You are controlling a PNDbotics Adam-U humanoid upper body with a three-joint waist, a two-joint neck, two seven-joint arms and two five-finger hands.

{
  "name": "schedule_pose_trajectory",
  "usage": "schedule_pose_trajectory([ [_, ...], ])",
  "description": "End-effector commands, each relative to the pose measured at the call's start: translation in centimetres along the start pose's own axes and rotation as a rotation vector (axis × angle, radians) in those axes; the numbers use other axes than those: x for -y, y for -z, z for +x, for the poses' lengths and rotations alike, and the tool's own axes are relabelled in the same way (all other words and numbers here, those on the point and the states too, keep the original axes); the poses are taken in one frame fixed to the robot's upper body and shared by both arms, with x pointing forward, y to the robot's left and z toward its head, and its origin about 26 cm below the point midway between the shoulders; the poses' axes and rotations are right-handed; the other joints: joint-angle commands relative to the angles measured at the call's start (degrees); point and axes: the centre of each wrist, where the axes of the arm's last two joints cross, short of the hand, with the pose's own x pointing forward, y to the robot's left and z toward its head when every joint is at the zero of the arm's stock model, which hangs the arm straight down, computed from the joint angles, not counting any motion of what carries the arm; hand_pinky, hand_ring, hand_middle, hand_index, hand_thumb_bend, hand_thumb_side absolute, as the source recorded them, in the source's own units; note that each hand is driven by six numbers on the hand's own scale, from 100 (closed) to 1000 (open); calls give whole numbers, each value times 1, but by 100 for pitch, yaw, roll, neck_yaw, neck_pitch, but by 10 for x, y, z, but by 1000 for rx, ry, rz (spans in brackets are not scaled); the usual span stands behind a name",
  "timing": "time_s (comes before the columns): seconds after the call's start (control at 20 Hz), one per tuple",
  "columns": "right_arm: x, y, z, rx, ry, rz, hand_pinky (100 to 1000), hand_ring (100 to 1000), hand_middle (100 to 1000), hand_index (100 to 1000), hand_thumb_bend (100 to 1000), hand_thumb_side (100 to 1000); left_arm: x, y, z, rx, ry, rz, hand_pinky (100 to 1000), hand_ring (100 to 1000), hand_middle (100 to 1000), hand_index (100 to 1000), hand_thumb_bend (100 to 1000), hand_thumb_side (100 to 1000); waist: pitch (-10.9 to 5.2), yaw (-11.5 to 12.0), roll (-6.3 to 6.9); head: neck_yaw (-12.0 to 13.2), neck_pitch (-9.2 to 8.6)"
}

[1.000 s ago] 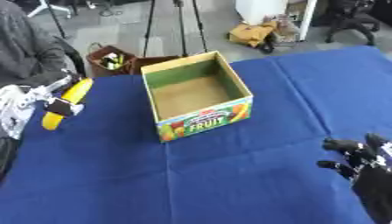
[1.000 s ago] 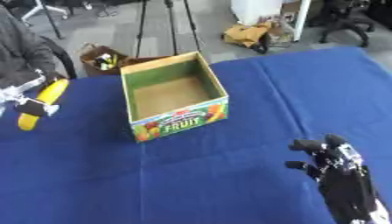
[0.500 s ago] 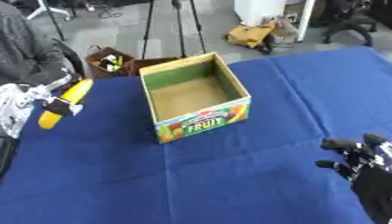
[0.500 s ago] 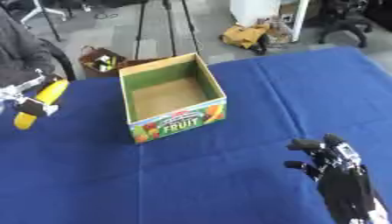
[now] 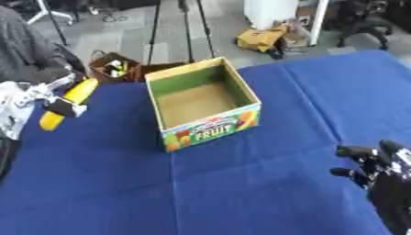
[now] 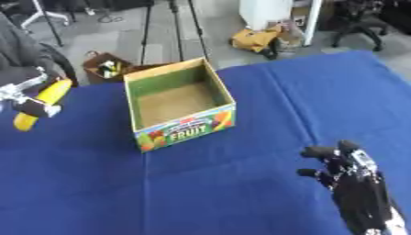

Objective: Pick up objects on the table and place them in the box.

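A yellow banana [image 5: 67,102] is held above the blue table's left edge, with my left hand [image 5: 50,97] curled round it. The open cardboard box [image 5: 204,104] with green inner walls and a "FRUIT" label stands at the table's middle, to the right of the banana; its inside looks empty. My right hand [image 6: 336,163] rests low at the right over the cloth, fingers relaxed, holding nothing.
The blue tablecloth [image 5: 241,183] covers the table. Beyond the far edge on the floor are a brown bag [image 5: 115,69], a tripod [image 5: 173,23] and a yellow object [image 5: 261,39]. Something dark and grey [image 5: 28,50] sits at the far left.
The banana in my left hand has shifted slightly. The right hand has stayed where it was.
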Motion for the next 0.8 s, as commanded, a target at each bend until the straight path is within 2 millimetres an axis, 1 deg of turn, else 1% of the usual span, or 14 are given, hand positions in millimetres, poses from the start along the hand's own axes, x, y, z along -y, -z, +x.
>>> schedule_pose_trajectory([
  [0.05, 4, 1, 6, 15, -19, 9, 702, 980, 665, 714, 100, 1000, -28, -6, -2, -2, 43, 42, 692, 203, 365, 747, 161, 100, -129, -4, -15, -11, -12],
  [0.4, 4, 0, 4, 5, -17, 10, 702, 980, 665, 714, 100, 1000, -42, 6, 20, 63, 79, 49, 694, 187, 364, 746, 164, 100, -199, -53, -11, 4, 1],
  [0.8, 3, -1, 2, -4, -13, 14, 702, 980, 665, 714, 100, 1000, -53, 23, 55, 153, 131, 51, 695, 177, 360, 748, 176, 100, -250, -192, -6, 47, 12],
])
